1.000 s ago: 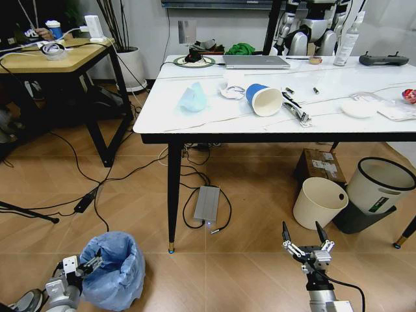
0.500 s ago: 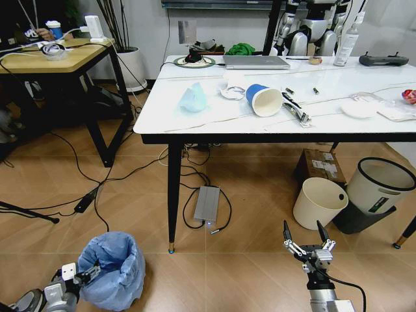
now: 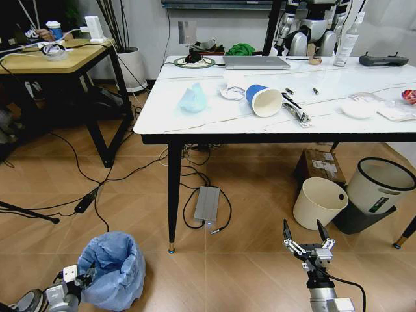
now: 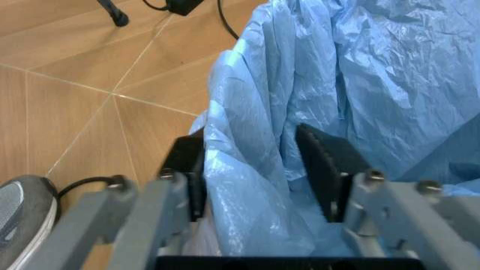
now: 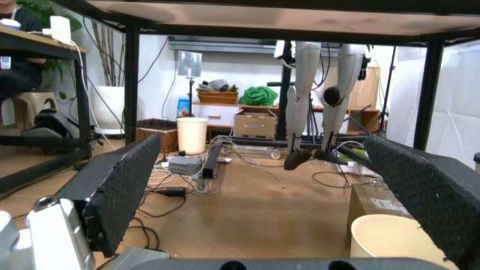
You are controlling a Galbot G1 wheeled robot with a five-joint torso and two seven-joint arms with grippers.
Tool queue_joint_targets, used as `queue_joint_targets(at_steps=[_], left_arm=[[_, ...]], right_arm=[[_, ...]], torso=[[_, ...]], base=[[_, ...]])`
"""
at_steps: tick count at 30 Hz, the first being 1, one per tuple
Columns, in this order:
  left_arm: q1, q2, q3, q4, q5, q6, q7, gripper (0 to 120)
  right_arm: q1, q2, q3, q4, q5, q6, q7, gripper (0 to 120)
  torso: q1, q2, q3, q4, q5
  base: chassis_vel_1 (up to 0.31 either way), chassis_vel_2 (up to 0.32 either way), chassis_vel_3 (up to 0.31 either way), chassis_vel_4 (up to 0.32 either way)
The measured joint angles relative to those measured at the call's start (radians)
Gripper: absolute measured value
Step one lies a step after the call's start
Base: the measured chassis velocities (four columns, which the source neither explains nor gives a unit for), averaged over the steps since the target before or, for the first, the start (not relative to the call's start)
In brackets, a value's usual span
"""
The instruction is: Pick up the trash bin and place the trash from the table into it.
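The trash bin (image 3: pixel 112 270), lined with a crinkly light-blue bag, stands on the floor at the near left. My left gripper (image 3: pixel 82 278) is at its near-left rim. In the left wrist view the gripper (image 4: pixel 259 169) is open, its two black pads (image 4: pixel 322 169) straddling a fold of the bag (image 4: pixel 360 73). My right gripper (image 3: pixel 305 235) hovers open and empty over the floor at the near right. On the table (image 3: pixel 214 123) lie a bluish tissue (image 3: pixel 193 99), a white tissue (image 3: pixel 232 91), a blue-white paper cup (image 3: pixel 264 99) on its side, a white lid (image 3: pixel 359 107) and a red wrapper (image 3: pixel 409 95).
A black table leg (image 3: pixel 173 195) stands just behind the bin. A silver box (image 3: pixel 207 203) and cables lie on the floor. A cream bucket (image 3: pixel 318 201), a white-and-grey bin (image 3: pixel 380 185) and a cardboard box (image 3: pixel 320 166) sit under the table's right part. A wooden desk (image 3: pixel 58 55) stands at the far left.
My left gripper has sunk lower and nearer along the bin's rim, with the bag's edge now between its fingers. The right gripper has stayed in place.
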State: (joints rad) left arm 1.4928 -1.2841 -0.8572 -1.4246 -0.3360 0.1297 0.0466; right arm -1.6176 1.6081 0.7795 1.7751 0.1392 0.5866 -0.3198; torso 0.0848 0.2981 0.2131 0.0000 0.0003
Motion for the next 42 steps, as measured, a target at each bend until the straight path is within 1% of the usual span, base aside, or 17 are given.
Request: queue_joint_targets(at_steps=[4,7,8,12,15,21,23,25,26,28,29,30,31,32,38,39,42], left_arm=[[-0.002,0.000,0.000,0.003,0.000,0.000,0.000,29],[-0.003,0.002,0.001,0.006,0.000,0.001,0.002,13],[-0.003,0.002,0.001,0.006,0.000,0.001,0.002,13],[-0.004,0.001,0.001,0.008,-0.001,0.001,0.004,1],[-0.004,0.000,0.001,0.009,-0.001,-0.006,0.010,0],[-0.005,0.001,0.014,0.021,0.013,-0.071,0.043,0],[0.001,-0.004,0.017,0.001,0.016,-0.094,0.063,0],[0.029,-0.008,0.015,-0.050,0.010,-0.132,0.132,0],[0.029,-0.008,0.015,-0.050,0.010,-0.132,0.132,0],[0.056,-0.009,0.013,-0.096,0.007,-0.164,0.215,0],[0.063,-0.009,0.013,-0.105,0.005,-0.169,0.228,0],[0.098,-0.002,0.017,-0.151,-0.003,-0.177,0.264,0],[0.123,0.007,0.023,-0.180,-0.009,-0.180,0.274,0],[0.123,0.007,0.023,-0.180,-0.009,-0.180,0.274,0],[0.259,0.065,0.042,-0.345,-0.036,-0.230,0.301,0],[0.259,0.065,0.042,-0.345,-0.036,-0.230,0.301,0],[0.321,0.083,0.055,-0.432,-0.067,-0.232,0.298,0]], right_arm=[[0.003,0.000,0.000,-0.002,0.000,-0.001,0.000,100],[0.008,0.000,-0.001,-0.005,-0.001,-0.005,0.000,100],[0.008,0.000,-0.001,-0.005,-0.001,-0.005,0.000,100],[0.011,0.000,-0.001,-0.008,-0.001,-0.007,0.000,100],[0.012,0.000,-0.001,-0.009,-0.001,-0.008,0.000,100],[0.010,0.000,-0.001,-0.009,-0.002,-0.010,0.001,100],[0.007,0.000,0.000,-0.006,-0.003,-0.013,0.001,100],[0.006,0.000,0.001,0.000,-0.008,-0.017,0.001,100],[0.006,0.000,0.001,0.000,-0.008,-0.017,0.001,100],[0.004,0.000,0.001,0.006,-0.012,-0.023,0.001,100],[0.003,0.000,0.001,0.008,-0.013,-0.024,0.002,100],[0.000,0.000,0.001,0.013,-0.016,-0.028,0.002,100],[-0.002,0.000,0.000,0.016,-0.019,-0.030,0.002,100],[-0.002,0.000,0.000,0.016,-0.019,-0.030,0.002,100],[-0.011,0.000,-0.001,0.033,-0.028,-0.045,0.005,100],[-0.011,0.000,-0.001,0.033,-0.028,-0.045,0.005,100],[-0.017,0.000,-0.003,0.041,-0.037,-0.047,0.006,100]], torso=[[0.000,0.000,0.000,-0.0001,-0.0001],[0.000,0.000,0.000,0.0000,-0.0004],[0.000,0.000,0.000,0.0000,-0.0004],[0.000,0.001,0.000,-0.0001,-0.0002],[0.000,0.001,0.000,-0.0002,-0.0002],[0.000,0.001,0.001,0.0001,0.0000],[0.000,0.001,0.001,0.0000,-0.0010],[0.000,0.000,0.001,-0.0002,-0.0011],[0.000,0.000,0.001,-0.0002,-0.0011],[0.000,0.001,0.001,-0.0001,-0.0008],[0.000,0.000,0.001,-0.0001,-0.0010],[0.000,0.001,0.001,-0.0003,-0.0011],[0.000,0.001,0.001,-0.0003,-0.0007],[0.000,0.001,0.001,-0.0003,-0.0007],[0.000,0.001,0.001,-0.0001,-0.0001],[0.000,0.001,0.001,-0.0001,-0.0001],[0.000,0.001,0.001,0.0000,-0.0001]], base=[[0.000,0.000,0.000,0.000],[0.000,0.000,0.000,0.000],[0.000,0.000,0.000,0.000],[0.000,0.000,0.000,0.000],[0.000,0.000,0.000,0.000],[0.000,0.000,0.000,0.000],[0.000,0.000,0.000,0.000],[0.000,0.000,0.000,0.000],[0.000,0.000,0.000,0.000],[0.000,0.000,0.000,0.000],[0.000,0.000,0.000,0.000],[0.000,0.000,0.000,0.000],[0.000,0.000,0.000,0.000],[0.000,0.000,0.000,0.000],[0.000,0.000,0.000,0.000],[0.000,0.000,0.000,0.000],[0.000,0.000,0.000,0.000]])
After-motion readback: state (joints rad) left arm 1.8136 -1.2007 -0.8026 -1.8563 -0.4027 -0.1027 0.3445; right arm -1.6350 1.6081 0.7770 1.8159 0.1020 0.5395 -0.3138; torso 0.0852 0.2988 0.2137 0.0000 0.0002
